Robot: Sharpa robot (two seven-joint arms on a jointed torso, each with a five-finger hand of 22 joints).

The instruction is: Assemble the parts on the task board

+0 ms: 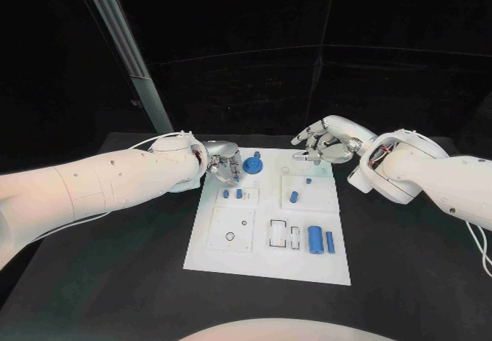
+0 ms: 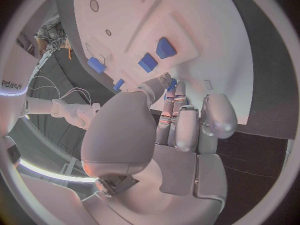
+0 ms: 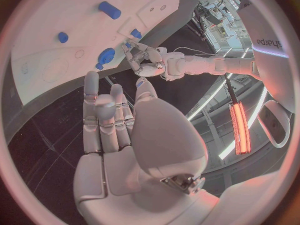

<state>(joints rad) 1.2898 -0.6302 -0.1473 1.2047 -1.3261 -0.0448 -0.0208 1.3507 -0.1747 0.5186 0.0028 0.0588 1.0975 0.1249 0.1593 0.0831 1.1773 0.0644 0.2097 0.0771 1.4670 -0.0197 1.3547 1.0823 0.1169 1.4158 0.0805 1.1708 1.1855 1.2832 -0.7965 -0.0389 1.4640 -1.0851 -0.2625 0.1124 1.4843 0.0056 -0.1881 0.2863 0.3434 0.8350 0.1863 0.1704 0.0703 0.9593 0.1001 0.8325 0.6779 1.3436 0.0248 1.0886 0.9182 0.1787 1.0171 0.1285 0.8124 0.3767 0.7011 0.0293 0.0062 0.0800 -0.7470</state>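
Observation:
The white task board [image 1: 269,263] lies in the middle of the table. My left hand [image 1: 218,160] hovers over its far left corner, and its thumb and fingers pinch a small blue part [image 2: 170,83] just above the board [image 2: 212,40]. A blue gear-like part [image 1: 253,167] stands right beside that hand. Small blue pegs [image 1: 234,193] and another peg [image 1: 293,196] stand further in. Two blue cylinders [image 1: 322,240] lie near the board's right edge. My right hand [image 1: 331,141] hangs above the far right corner with fingers spread and holds nothing. The right wrist view shows the left hand [image 3: 147,61] next to the gear [image 3: 105,56].
Rectangular recesses [image 1: 279,233] and a round hole [image 1: 230,236] mark the near half of the board. Black table [image 1: 113,284] surrounds the board on all sides. A pale slanted pole [image 1: 131,64] stands behind the table at the far left.

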